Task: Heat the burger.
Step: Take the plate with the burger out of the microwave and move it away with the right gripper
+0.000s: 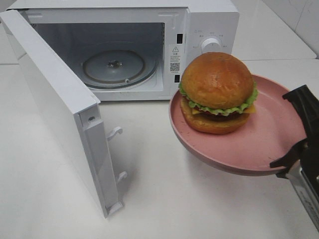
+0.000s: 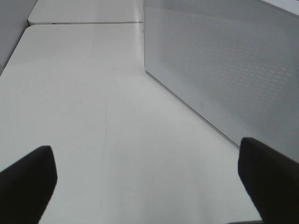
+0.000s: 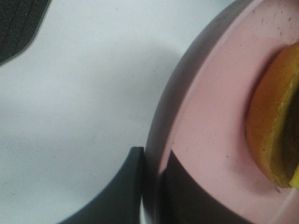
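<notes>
Pink plate (image 1: pixel 259 144) pinched at its rim by right gripper (image 3: pixel 152 186): black fingers (image 3: pixel 124 186) nearly pressed together, one on the outer side of the rim, one on the inner, only the thin rim between. Plate held clear of the white worktop (image 1: pixel 189 209), tilted slightly, shadow underneath.

Burger (image 1: pixel 218 93) sitting on the plate, toward the side nearest the microwave (image 1: pixel 199 30), well apart from the gripped edge. Glossy golden-brown bun on top, frilly green lettuce and yellow cheese showing at the middle, dark patty between, lower bun touching the plate surface. Only a slice of the burger's lower bun and cheese seen in right wrist view (image 3: pixel 275 135).

Microwave at the back of the worktop, door (image 1: pixel 60 114) swung fully wide toward the left side, cavity exposed, glass turntable (image 1: pixel 115 65) inside with nothing on it. Plate and burger outside the cavity, in front of the control panel and its round dial (image 1: pixel 211 45), partly covering the panel's lower part from the high camera.

Left gripper (image 2: pixel 149 182) out of the high view; in left wrist view fingers (image 2: pixel 25 182) spread wide, holding and touching nothing, bare worktop between them, perforated white outer face of the door just beside.
</notes>
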Action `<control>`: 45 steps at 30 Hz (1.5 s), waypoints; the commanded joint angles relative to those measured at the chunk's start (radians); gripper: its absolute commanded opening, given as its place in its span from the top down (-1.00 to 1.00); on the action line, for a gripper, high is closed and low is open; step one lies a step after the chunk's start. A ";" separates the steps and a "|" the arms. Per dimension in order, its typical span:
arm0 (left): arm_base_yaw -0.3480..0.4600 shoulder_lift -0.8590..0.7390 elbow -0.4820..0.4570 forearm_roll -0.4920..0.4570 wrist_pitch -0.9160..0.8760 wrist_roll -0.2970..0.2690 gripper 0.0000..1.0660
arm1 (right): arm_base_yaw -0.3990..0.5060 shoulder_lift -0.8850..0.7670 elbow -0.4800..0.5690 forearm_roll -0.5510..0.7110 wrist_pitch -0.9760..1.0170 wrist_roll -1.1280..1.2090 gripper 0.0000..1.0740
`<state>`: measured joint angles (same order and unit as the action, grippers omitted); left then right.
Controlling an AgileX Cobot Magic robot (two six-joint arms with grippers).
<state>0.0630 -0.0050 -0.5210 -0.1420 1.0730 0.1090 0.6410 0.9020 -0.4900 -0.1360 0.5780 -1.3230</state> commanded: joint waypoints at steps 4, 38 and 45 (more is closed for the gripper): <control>0.003 -0.017 0.003 0.001 0.001 -0.008 -0.83 | -0.001 -0.059 -0.007 -0.119 0.011 0.223 0.99; 0.003 -0.017 0.003 0.001 0.001 -0.008 -0.83 | -0.001 -0.027 -0.007 -0.582 0.349 1.499 0.98; 0.003 -0.017 0.003 0.001 0.001 -0.008 -0.83 | -0.001 0.126 -0.008 -0.591 0.361 1.681 0.98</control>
<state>0.0630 -0.0050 -0.5210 -0.1420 1.0730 0.1090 0.6410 0.9730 -0.4890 -0.6550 0.9380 0.2770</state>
